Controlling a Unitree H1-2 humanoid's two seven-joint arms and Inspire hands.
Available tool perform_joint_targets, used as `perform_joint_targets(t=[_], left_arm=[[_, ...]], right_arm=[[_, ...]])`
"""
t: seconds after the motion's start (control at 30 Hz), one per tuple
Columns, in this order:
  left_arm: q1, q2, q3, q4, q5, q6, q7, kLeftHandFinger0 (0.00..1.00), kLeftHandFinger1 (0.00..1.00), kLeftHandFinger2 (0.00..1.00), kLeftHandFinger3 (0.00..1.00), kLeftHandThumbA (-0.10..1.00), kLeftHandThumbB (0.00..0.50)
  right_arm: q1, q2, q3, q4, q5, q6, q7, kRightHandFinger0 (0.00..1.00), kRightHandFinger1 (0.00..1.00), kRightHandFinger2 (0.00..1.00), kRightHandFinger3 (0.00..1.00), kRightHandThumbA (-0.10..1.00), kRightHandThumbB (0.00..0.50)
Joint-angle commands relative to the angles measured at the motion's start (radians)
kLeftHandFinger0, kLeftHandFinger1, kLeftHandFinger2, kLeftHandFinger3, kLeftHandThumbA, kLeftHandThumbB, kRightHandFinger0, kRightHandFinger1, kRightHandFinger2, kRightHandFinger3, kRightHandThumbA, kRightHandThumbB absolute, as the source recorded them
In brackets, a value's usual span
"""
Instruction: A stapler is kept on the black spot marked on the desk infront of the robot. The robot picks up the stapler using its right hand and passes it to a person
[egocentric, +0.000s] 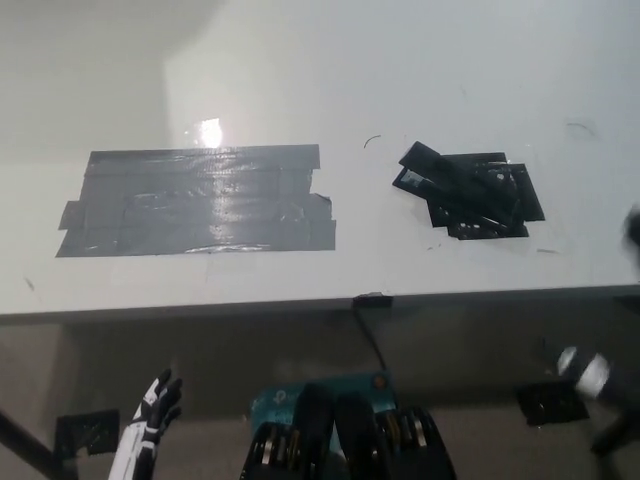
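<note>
The white desk (420, 80) fills the upper part of the head view, its front edge running across the picture a little below the middle. On its right half lies the black spot (470, 195), a ragged patch of overlapping black tape strips, with a black stapler lying on it, sticking out at its upper left corner. The stapler can be made out on it; the patch looks flat and glossy, and nothing else stands on it. To the left of it, well apart, a much larger grey tape patch (195, 202) lies on the desk, shiny, with a bright glint of light just above its top edge. A thin dark scratch or thread sits on the desk surface between the two patches, nearer the black one. A dark cable (371, 335) hangs down from a small clip at the desk's front edge. The white left hand (155, 410) rests low at the lower left, below the desk edge, its fingers spread slightly apart and holding nothing. At the far right edge, the black right hand (600, 385) shows only as a blurred dark shape with a pale band, below the desk edge; whether it is wide, narrow or holding anything cannot be told. On the floor lie two dark square marks, one at lower left and one at lower right.
</note>
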Motion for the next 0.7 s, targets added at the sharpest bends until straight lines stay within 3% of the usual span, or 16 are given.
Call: perform_joint_targets(t=[0.0, 0.07, 0.13, 0.2, 0.23, 0.27, 0.3, 0.4, 0.63, 0.67], left_arm=[[0.038, -0.004, -0.008, -0.008, 0.031, -0.101, 0.019, 1.0, 1.0, 1.0, 1.0, 1.0, 0.5], [0.04, -0.005, -0.007, -0.009, 0.029, -0.099, 0.016, 1.0, 1.0, 1.0, 1.0, 1.0, 0.5], [0.045, -0.006, -0.007, -0.013, 0.019, -0.091, 0.01, 1.0, 1.0, 1.0, 1.0, 1.0, 0.5], [0.049, -0.006, -0.008, -0.014, 0.018, -0.095, 0.007, 1.0, 1.0, 1.0, 1.0, 1.0, 0.5], [0.052, -0.005, -0.008, -0.01, 0.017, -0.105, 0.005, 1.0, 1.0, 1.0, 1.0, 1.0, 0.5], [0.054, -0.005, -0.009, -0.011, 0.017, -0.104, 0.005, 1.0, 1.0, 1.0, 1.0, 1.0, 0.5], [0.054, -0.004, -0.009, -0.012, 0.024, -0.105, 0.008, 1.0, 1.0, 1.0, 1.0, 1.0, 0.5], [0.059, -0.002, -0.011, -0.013, 0.029, -0.101, 0.006, 1.0, 1.0, 1.0, 1.0, 1.0, 0.5], [0.073, -0.004, -0.015, -0.026, 0.024, -0.078, -0.002, 1.0, 1.0, 1.0, 1.0, 1.0, 0.5], [0.074, -0.004, -0.017, -0.026, 0.025, -0.077, -0.003, 1.0, 1.0, 1.0, 1.0, 1.0, 0.5]], right_arm=[[-0.304, -0.119, -0.026, -0.032, -0.004, 0.348, 0.046, 1.0, 1.0, 1.0, 1.0, 1.0, 0.332], [-0.392, -0.132, -0.006, 0.07, 0.005, 0.387, 0.057, 1.0, 1.0, 1.0, 1.0, 1.0, 0.292], [-0.472, -0.136, 0.012, 0.182, 0.005, 0.417, 0.066, 1.0, 1.0, 1.0, 1.0, 1.0, 0.336], [-0.524, -0.154, 0.038, 0.258, -0.03, 0.437, 0.084, 1.0, 1.0, 1.0, 1.0, 1.0, 0.339], [-0.566, -0.167, 0.062, 0.321, -0.056, 0.439, 0.099, 1.0, 1.0, 1.0, 1.0, 1.0, 0.317], [-0.595, -0.176, 0.082, 0.364, -0.081, 0.441, 0.107, 1.0, 1.0, 1.0, 1.0, 1.0, 0.237], [-0.635, -0.181, 0.102, 0.43, -0.095, 0.434, 0.114, 1.0, 1.0, 1.0, 1.0, 1.0, 0.289], [-0.733, -0.176, 0.15, 0.582, -0.115, 0.473, 0.121, 1.0, 1.0, 1.0, 1.0, 1.0, 0.332], [-0.873, -0.15, 0.216, 0.868, -0.093, 0.506, 0.156, 1.0, 1.0, 1.0, 1.0, 1.0, 0.395], [-0.89, -0.144, 0.234, 0.903, -0.102, 0.521, 0.159, 1.0, 1.0, 1.0, 1.0, 1.0, 0.383]])
